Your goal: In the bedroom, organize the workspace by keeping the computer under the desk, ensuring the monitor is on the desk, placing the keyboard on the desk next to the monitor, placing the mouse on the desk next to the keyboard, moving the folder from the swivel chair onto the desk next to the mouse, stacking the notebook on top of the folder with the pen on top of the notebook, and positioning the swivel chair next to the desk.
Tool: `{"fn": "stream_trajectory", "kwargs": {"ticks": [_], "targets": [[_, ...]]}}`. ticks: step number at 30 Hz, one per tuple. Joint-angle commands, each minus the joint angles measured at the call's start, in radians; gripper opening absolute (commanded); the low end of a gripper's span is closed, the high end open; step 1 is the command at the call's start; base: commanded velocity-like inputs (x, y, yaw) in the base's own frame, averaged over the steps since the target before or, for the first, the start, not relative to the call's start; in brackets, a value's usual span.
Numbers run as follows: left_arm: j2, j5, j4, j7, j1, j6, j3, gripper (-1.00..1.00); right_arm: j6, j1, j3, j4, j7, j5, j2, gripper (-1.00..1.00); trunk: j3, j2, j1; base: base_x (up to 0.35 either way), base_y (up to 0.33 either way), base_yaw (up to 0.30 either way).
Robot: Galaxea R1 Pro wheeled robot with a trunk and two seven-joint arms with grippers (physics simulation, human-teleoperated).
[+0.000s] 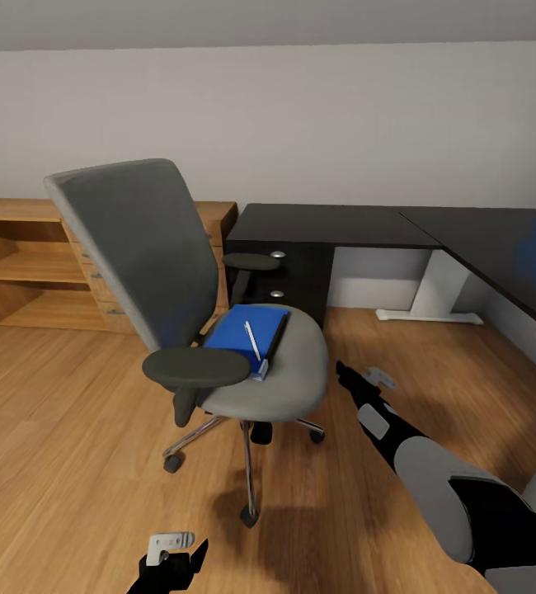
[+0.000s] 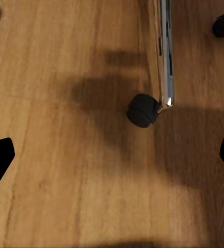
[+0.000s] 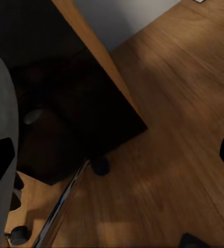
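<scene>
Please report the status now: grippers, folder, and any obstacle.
Left gripper and right gripper open, empty. Blue folder on swivel chair seat, pen on it. Armrest beside folder.

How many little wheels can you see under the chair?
3 in the head view: one castor toward the oak shelves, one nearest the robot, one toward the desk. The swivel chair seat may hide more behind.
</scene>
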Motion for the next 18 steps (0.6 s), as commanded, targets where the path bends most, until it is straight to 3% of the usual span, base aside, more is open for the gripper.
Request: {"fn": "stream_trajectory", "kwargs": {"ticks": [1,8,18], "targets": [[-0.001,0.008,-0.001,-0.008,0.0,0.006,0.004,1.0,0.005,-0.001,-0.008,0.001,0.009,-0.007,0.0,1.0,-0.001,0.0,0.0,0.0,0.0,0.0],[-0.002,0.007,-0.001,-0.008,0.0,0.006,0.003,1.0,0.063,-0.001,-0.008,-0.006,0.01,-0.014,-0.001,1.0,-0.001,0.0,0.0,0.0,0.0,0.0],[-0.003,0.008,-0.001,-0.008,0.0,0.007,0.003,1.0,0.082,-0.001,-0.008,-0.01,0.01,-0.015,-0.001,1.0,-0.001,0.0,0.0,0.0,0.0,0.0]]}}
